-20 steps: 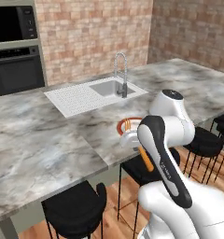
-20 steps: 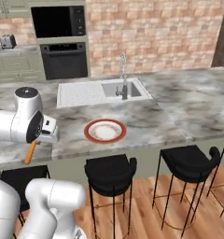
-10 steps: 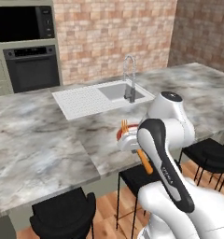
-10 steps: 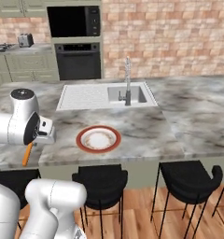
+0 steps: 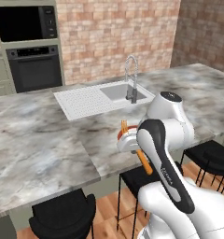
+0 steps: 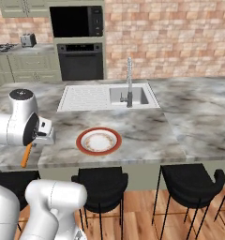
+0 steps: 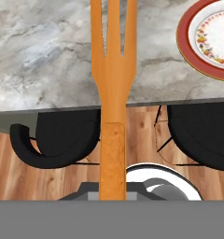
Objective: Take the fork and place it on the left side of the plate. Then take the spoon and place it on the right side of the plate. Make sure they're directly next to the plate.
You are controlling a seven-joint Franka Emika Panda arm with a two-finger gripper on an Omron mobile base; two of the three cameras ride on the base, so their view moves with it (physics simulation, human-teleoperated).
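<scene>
Your jaws grip the fork (image 7: 112, 93), left of the plate (image 6: 99, 141); next, lower it directly beside the rim.

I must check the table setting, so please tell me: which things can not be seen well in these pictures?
- Fork: hand view, tine tips cut by the top edge; handle end hidden low in the picture.
- Plate: hand view, cut by the right edge.
- Plate: left base view, mostly behind the arm.
- Fork: right base view, upper part behind the arm.
</scene>
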